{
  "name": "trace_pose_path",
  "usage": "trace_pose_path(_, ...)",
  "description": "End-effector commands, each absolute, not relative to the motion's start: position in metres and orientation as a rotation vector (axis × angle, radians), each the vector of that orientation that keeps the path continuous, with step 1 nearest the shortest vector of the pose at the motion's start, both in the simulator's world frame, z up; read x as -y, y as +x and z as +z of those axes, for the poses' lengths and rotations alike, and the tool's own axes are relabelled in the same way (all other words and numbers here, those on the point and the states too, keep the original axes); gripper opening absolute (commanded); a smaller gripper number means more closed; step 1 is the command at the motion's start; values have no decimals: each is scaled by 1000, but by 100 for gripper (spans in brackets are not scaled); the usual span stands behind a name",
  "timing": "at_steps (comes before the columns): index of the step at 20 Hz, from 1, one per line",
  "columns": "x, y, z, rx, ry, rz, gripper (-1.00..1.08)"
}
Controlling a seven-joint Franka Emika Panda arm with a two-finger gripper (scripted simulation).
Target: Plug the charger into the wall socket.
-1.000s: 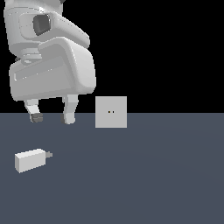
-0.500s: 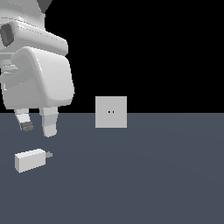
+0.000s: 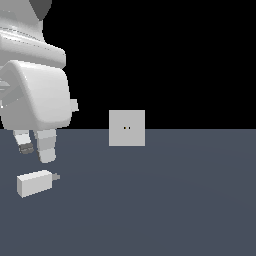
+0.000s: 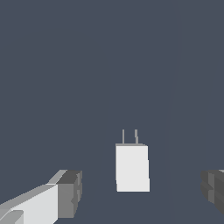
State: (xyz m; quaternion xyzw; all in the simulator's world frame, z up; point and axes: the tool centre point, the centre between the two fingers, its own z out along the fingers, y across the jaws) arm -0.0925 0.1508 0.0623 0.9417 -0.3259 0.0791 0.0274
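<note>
Spread hand (image 3: 36,150) above charger (image 3: 35,183)

The arm (image 3: 35,75) is glossy white with rounded, bulky housings and soft grey shading. The gripper (image 3: 36,150) has two short, blocky white fingers (image 3: 46,147) ending in dark grey pads (image 4: 70,194). No cables or markings show.

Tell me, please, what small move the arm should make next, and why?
Probably lower straight down onto the charger. The gripper hangs just above it with jaws open, and the wrist view shows the charger lying between them, untouched on the floor. The wall socket comes after the grasp.
</note>
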Motion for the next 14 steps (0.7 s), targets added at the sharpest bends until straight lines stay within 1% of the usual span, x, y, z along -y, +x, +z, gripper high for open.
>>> trace_pose_path(1,-151,-93,62,1006,2908,244,100)
trace_pose_path(6,-151,-93,55,1007,2908,244,100)
trace_pose_path(14,-151,-93,21,1011,2906,244,100)
